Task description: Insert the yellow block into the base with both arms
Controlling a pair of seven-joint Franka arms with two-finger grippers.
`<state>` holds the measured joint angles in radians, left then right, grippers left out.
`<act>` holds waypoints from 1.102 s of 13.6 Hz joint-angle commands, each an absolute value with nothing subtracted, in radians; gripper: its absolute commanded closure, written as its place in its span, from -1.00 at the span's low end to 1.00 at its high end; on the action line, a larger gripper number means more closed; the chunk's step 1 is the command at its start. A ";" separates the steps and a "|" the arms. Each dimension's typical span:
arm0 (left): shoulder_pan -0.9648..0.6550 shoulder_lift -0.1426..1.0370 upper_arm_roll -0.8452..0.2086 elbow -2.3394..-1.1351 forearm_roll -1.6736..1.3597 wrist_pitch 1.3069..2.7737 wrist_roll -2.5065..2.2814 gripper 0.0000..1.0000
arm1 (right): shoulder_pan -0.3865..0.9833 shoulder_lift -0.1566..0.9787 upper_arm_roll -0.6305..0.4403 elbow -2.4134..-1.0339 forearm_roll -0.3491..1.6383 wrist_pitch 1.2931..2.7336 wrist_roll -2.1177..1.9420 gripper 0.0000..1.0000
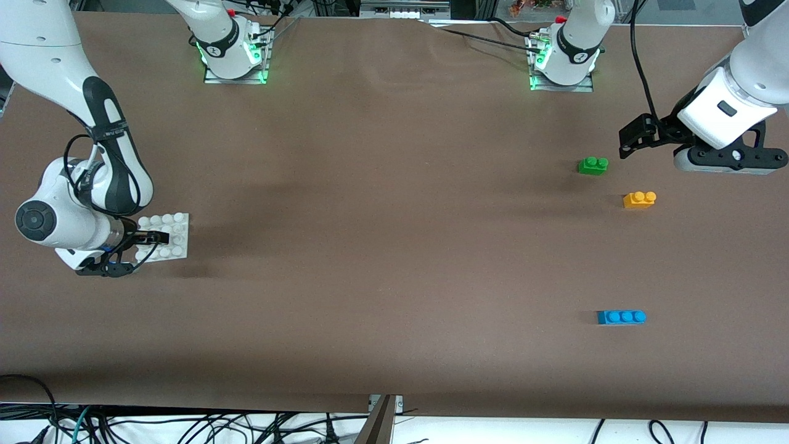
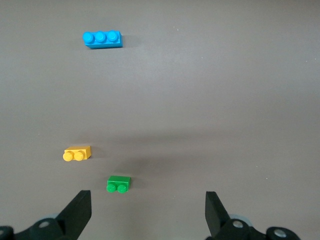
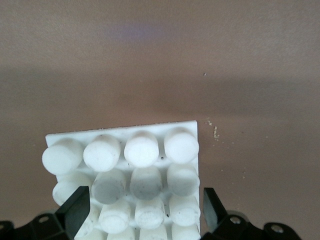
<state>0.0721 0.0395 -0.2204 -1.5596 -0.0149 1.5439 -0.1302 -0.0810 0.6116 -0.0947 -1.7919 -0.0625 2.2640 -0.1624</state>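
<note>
The yellow block (image 1: 639, 200) lies on the table toward the left arm's end, nearer the front camera than the green brick (image 1: 593, 165). It also shows in the left wrist view (image 2: 77, 153). My left gripper (image 1: 635, 139) hangs open and empty in the air beside the green brick; in its wrist view (image 2: 148, 212) the jaws stand wide apart. The white base (image 1: 175, 231) lies at the right arm's end. My right gripper (image 1: 151, 237) is low over it, open, with a finger on either side of the studs (image 3: 143, 212). The base shows in the lower middle of the right wrist view (image 3: 150, 129).
A blue three-stud brick (image 1: 621, 317) lies nearer the front camera than the yellow block, and shows in the left wrist view (image 2: 103, 39). The green brick (image 2: 119, 184) sits just ahead of the left fingers. Brown cloth covers the table (image 1: 382, 246).
</note>
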 commanded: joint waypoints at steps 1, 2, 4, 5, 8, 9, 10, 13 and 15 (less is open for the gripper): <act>0.069 0.052 -0.222 -1.525 0.008 1.517 -0.135 -1.00 | -0.091 0.606 -0.089 -1.813 -0.072 2.281 -0.176 -1.00; 0.069 0.054 -0.225 -1.525 0.008 1.517 -0.135 -1.00 | -0.089 0.607 -0.089 -1.815 -0.072 2.280 -0.176 -1.00; 0.069 0.054 -0.229 -1.525 0.008 1.517 -0.135 -1.00 | -0.089 0.609 -0.087 -1.819 -0.072 2.281 -0.181 -1.00; 0.069 0.054 -0.227 -1.525 0.008 1.517 -0.133 -1.00 | -0.089 0.609 -0.087 -1.822 -0.072 2.281 -0.198 -1.00; 0.069 0.054 -0.225 -1.525 0.008 1.517 -0.132 -1.00 | -0.089 0.618 -0.089 -1.833 -0.072 2.298 -0.230 -1.00; 0.069 0.054 -0.224 -1.525 0.008 1.517 -0.132 -1.00 | -0.089 0.624 -0.087 -1.833 -0.072 2.299 -0.233 -1.00; 0.069 0.054 -0.222 -1.525 0.009 1.517 -0.130 -1.00 | -0.089 0.627 -0.087 -1.835 -0.072 2.306 -0.233 -1.00; 0.069 0.054 -0.224 -1.525 0.009 1.517 -0.133 -1.00 | -0.083 0.644 -0.084 -1.835 -0.068 2.335 -0.232 -1.00; 0.069 0.054 -0.224 -1.523 0.008 1.517 -0.132 -1.00 | -0.081 0.653 -0.066 -1.835 -0.055 2.352 -0.221 -1.00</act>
<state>0.0716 0.0396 -0.2223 -1.5596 -0.0149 1.5439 -0.1302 -0.0807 0.6178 -0.0938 -1.8245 -0.0630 2.2916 -0.2129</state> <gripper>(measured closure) 0.000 0.000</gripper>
